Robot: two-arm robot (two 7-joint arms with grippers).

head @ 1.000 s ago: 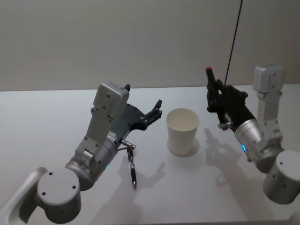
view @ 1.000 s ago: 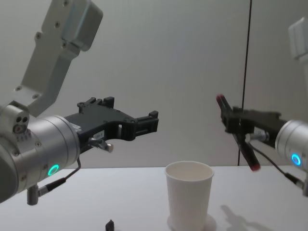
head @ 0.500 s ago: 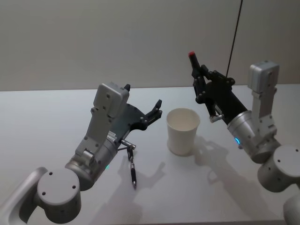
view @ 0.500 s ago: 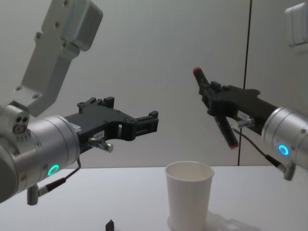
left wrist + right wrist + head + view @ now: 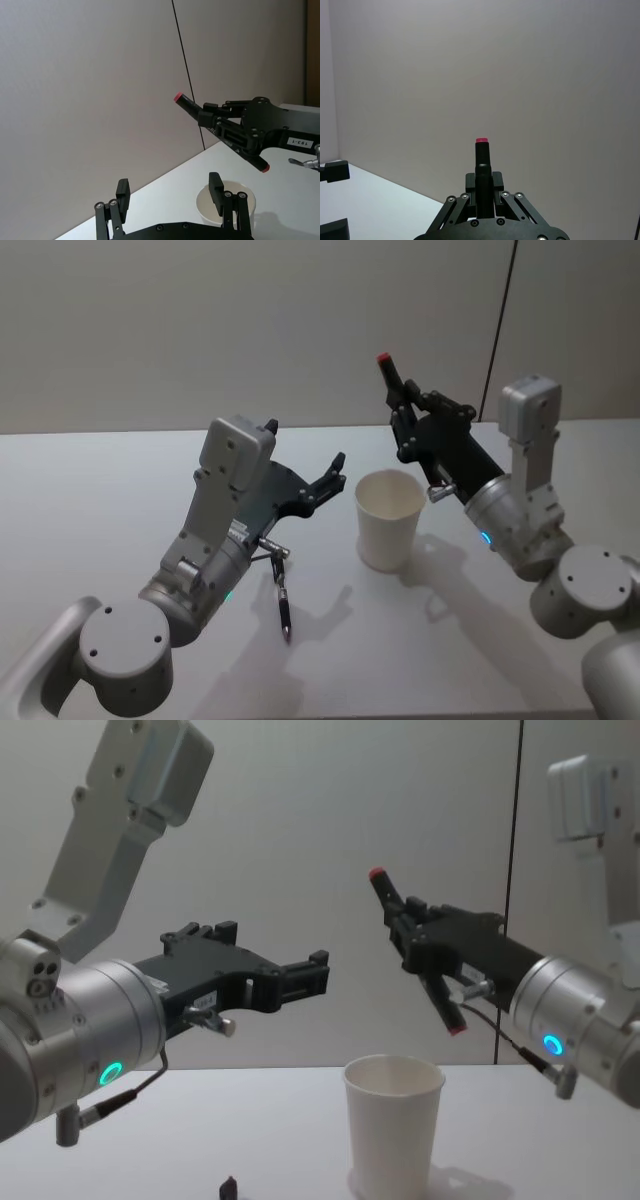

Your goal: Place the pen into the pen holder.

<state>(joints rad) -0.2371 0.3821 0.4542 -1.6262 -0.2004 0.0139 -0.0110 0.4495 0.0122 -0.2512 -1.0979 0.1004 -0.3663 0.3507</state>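
Left gripper is held in the air above the white table, to the left of the pen holder, with its two black fingers spread well apart and nothing between them. It is pointed towards the pen holder but kept apart from it. Below the left arm, a dark slender object, seemingly another pen, is seen lying flat on the table, near the arm's shadow and apart from the pen holder.

Near the middle of the table, the pen holder is stood upright: a plain white paper cup, tapered, with a rolled rim and an open mouth. Nothing can be made out inside it from the head view.

To the right, the right gripper is raised above and just behind the pen holder, and its fingers are clamped on the pen. The pen is black with a red tip at each end and is held in the air at a tilt, the upper end leaning to the robot's left and the lower end slanting down to the right. In the chest view, the lower red tip is seen above the cup's right rim, apart from it and not inside the mouth. A thin dark line is seen running up the grey wall behind the right arm.
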